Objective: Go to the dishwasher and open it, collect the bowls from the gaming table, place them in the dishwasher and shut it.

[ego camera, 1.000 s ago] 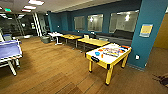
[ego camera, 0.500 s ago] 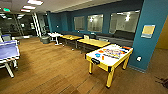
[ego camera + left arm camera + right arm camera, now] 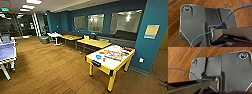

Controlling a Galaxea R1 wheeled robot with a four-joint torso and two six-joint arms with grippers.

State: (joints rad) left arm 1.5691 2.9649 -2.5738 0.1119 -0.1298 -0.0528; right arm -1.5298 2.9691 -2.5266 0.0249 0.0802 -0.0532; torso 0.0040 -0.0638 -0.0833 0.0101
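You see a brown wooden plank floor, a blue table-tennis table at the left, two long yellow-topped tables by the teal wall, and a round grey stool.

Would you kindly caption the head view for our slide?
Lounge with wood floor: yellow gaming table carrying orange and blue bowls beside a teal wall.
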